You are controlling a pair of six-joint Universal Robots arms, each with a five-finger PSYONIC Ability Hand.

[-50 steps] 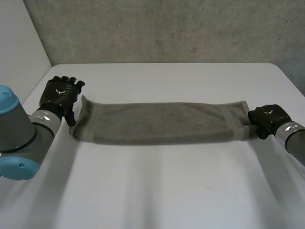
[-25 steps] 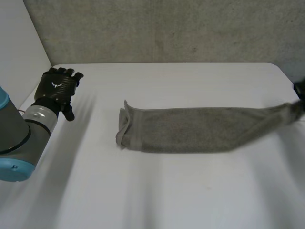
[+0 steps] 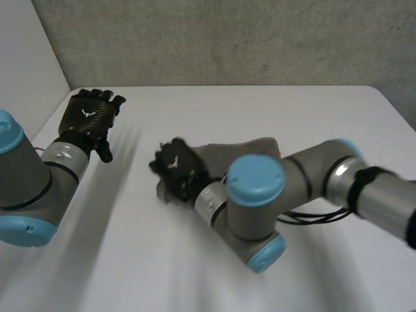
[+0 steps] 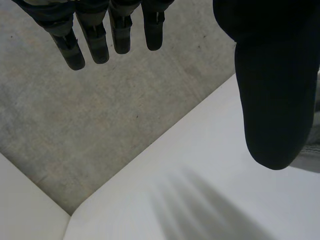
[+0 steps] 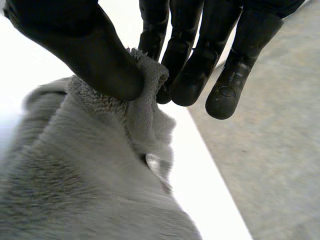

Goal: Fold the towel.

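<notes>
At left end of towel (image 3: 242, 150): right hand (image 3: 177, 168) pinched cloth edge, half-fold nearly closed; left hand (image 3: 89, 118) splayed, empty. Next: align edges, release.

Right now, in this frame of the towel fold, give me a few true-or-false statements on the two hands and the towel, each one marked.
1. The right hand pinches an edge of the towel between thumb and fingers. True.
2. The left hand grips a towel corner. False: it is open, holds nothing and is apart from the towel.
3. The towel lies stretched out flat across the table. False: it is gathered up short beneath the right arm.
4. The right arm reaches across the table over the towel, with its hand toward the left hand's side. True.
</notes>
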